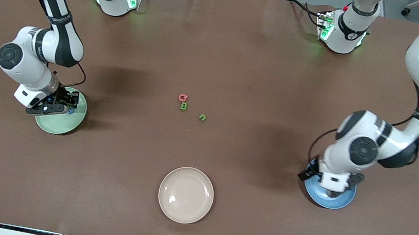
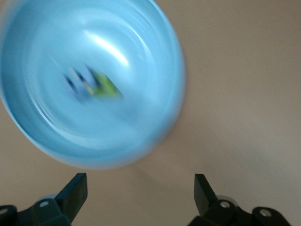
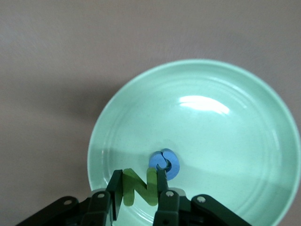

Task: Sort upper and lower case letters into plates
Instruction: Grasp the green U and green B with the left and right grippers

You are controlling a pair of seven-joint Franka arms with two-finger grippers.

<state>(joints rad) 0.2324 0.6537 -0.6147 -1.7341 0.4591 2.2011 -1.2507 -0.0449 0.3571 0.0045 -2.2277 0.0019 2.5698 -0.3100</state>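
My right gripper (image 1: 65, 104) hangs low over the pale mint green plate (image 1: 61, 126) at the right arm's end of the table. In the right wrist view it (image 3: 138, 180) is shut on a green letter N (image 3: 139, 187), held above the plate. A blue letter (image 3: 164, 164) lies in that plate. My left gripper (image 1: 333, 186) is over the blue plate (image 1: 339, 200). In the left wrist view it (image 2: 141, 197) is open and empty beside the plate (image 2: 141, 122), which holds blurred letters (image 2: 94, 85). A red letter (image 1: 183, 97), a green B (image 1: 184, 106) and a green n (image 1: 202, 117) lie mid-table.
A cream-beige plate (image 1: 186, 195) sits empty near the front camera's edge, nearer than the three loose letters. Brown table cover (image 1: 245, 63) spreads between the two arms' bases.
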